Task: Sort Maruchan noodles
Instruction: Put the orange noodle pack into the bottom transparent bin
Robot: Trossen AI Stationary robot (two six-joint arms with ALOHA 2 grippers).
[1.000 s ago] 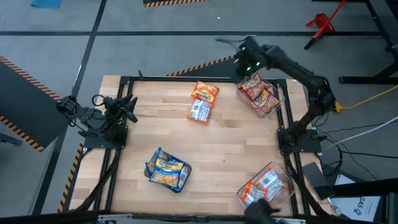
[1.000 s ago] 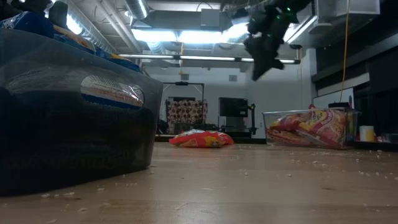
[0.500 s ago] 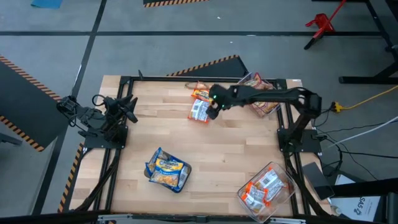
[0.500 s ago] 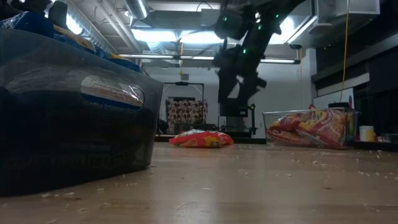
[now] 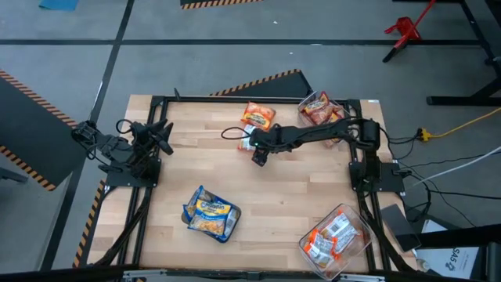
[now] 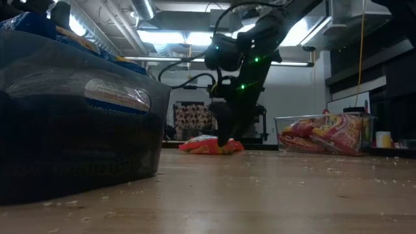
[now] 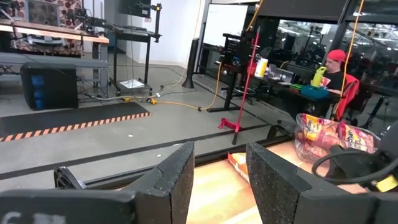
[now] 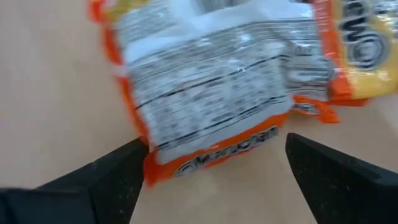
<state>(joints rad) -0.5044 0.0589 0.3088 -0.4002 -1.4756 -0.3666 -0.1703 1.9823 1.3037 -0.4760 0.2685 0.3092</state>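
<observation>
- The right gripper [image 5: 260, 153] reaches out over the middle of the desk's far half, low over an orange-edged noodle packet [image 8: 211, 93] that lies face-down with its printed white back up.
- In the right wrist view the jaws stand wide apart, one finger [image 8: 106, 177] at each side of the packet's near end. The packet lies flat on the wood between them, and neither finger is clearly touching it.
- A second orange packet [image 5: 259, 116] lies face-up just beyond the first, nearer the far edge, and the two overlap at one end.
- From the low view the right gripper [image 6: 227, 133] hangs right down at these packets [image 6: 209, 145], fingers pointing at the desk.
- A clear bin [image 5: 350, 125] at the far right corner holds red and orange packets. Another clear bin [image 5: 356, 223] at the near right corner holds orange and white ones.
- A third bin [image 5: 188, 210] near the near left corner holds blue-yellow packets.
- The left gripper [image 5: 163, 133] waits at the desk's left edge, its jaws parted with nothing between them.
- The desk [image 5: 290, 196] is pale wooden planking in a black frame, dotted with small crumbs in the low view.
- Around it is grey floor with orange-and-black hazard tape [image 5: 258, 81]. A red stand [image 5: 405, 30] is beyond the far right corner.
- Behind are ceiling strip lights, other benches and a person in a red cap [image 7: 336, 57] at a cluttered desk.
</observation>
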